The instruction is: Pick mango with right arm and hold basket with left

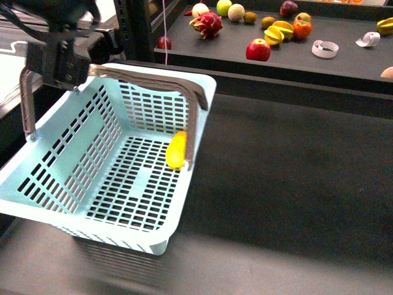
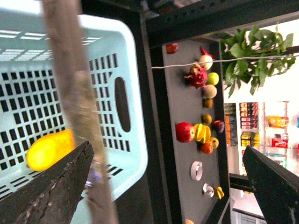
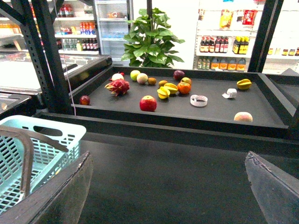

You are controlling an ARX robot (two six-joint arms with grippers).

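Basket (image 1: 92,178) in the lower left of the front view, tilted, with the mango (image 1: 177,150) already lying on its slotted floor against the near handle (image 1: 190,98). So the placing looks done, and what remains is judged to be a steady hold. The left gripper (image 1: 58,64) is seen in the upper left of the frame, set at the handles where they meet; in the left wrist view the grey-brown handle (image 2: 77,102) runs between the two dark fingers (image 2: 56,186), which stand wide apart there, so whether the handle is actually clamped cannot be told. The mango (image 2: 49,149) shows low on the left of that view, inside the basket wall (image 2: 126,70).

The right gripper (image 3: 168,196) is spread wide and empty, its fingers (image 3: 51,196) framing the lower corners of its own view, above the dark table (image 3: 163,168) and well apart from the fruit tray (image 3: 187,105) in the middle of the frame.

For a good hold, the handle should be kept level so the mango is not rolled toward a corner, and the right arm should be kept clear of the basket rim.
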